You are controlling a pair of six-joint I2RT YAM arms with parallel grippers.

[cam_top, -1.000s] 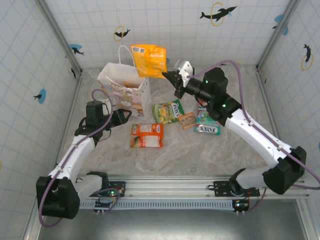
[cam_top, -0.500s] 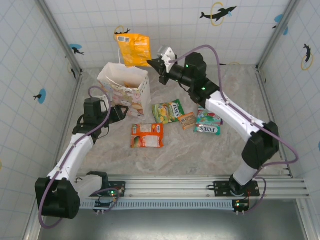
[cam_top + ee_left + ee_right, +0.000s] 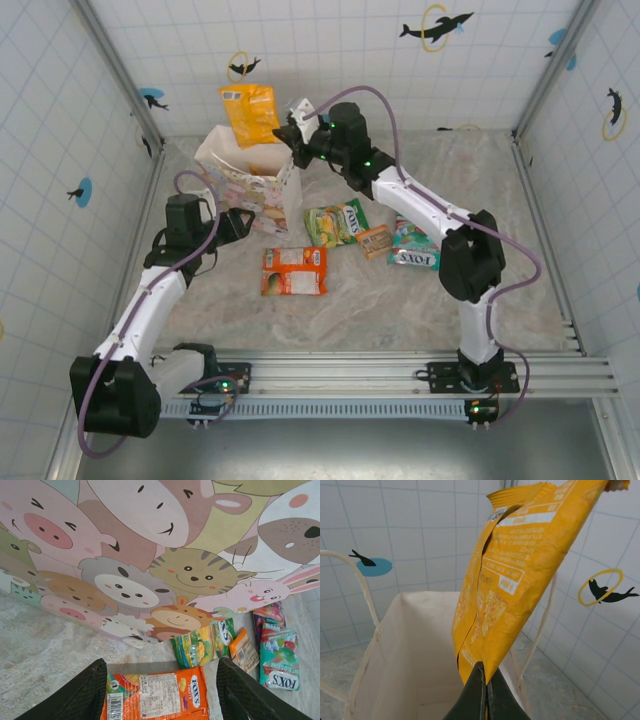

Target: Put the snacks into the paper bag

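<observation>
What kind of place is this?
Probably a robot test cell, not a home: white grid-patterned walls with dolphin stickers enclose a marbled table, and the left arm and right arm are bolted to a metal rail.

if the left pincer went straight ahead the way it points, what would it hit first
Probably the paper bag, its printed lower side, straight ahead of the left pincer. The orange packet lies just under that line, though depth is unclear.

The paper bag is standing at the far left of the table. A packet is hanging just above its open mouth, pinched by the right gripper. A second packet is lying in front of the bag. A third packet, a small bar and a fourth packet are lying in a row to its right.
</observation>
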